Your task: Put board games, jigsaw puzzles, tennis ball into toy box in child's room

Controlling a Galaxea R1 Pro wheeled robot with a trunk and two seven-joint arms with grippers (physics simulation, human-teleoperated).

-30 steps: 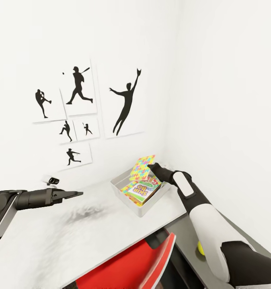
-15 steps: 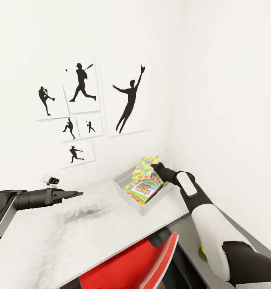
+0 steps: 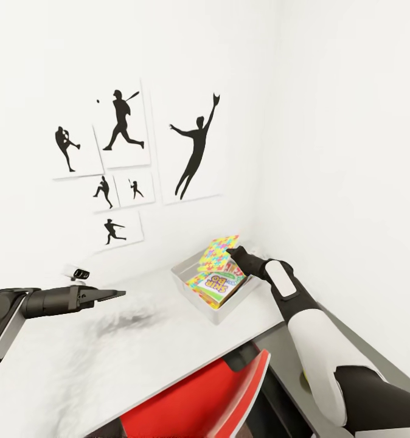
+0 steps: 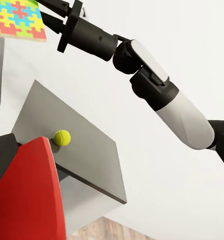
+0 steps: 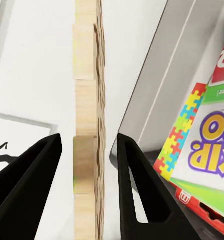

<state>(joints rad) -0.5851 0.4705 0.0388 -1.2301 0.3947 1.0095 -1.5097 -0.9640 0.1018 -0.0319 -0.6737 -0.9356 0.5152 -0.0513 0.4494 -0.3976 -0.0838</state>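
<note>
From the head view, the right gripper [image 3: 232,251] is holding a puzzle [image 3: 218,252] tilted up on edge over the toy box [image 3: 187,281], which is sitting at the tabletop's [image 3: 77,359] far corner; inside the toy box a SKIP BO game [image 3: 219,285] is lying on a second puzzle [image 3: 197,282], with more printed boxes under it that I cannot sort out. The left gripper [image 3: 111,295] is hovering well apart from the toy box, fingers close together and empty. A red chair [image 3: 193,401] is standing just below the tabletop's edge, and wall art [image 3: 126,158] is hanging behind the toy box. From the left wrist view, the ball [image 4: 62,137] is lying on the dark side unit [image 4: 87,150], beside the chair, well apart from the toy box; it looks to be what is left, and the chair may crowd the reach. From the right wrist view, the fingers [image 5: 136,185] are standing to either side of the puzzle's edge with a gap showing, so whether they are gripping it I cannot tell.
</note>
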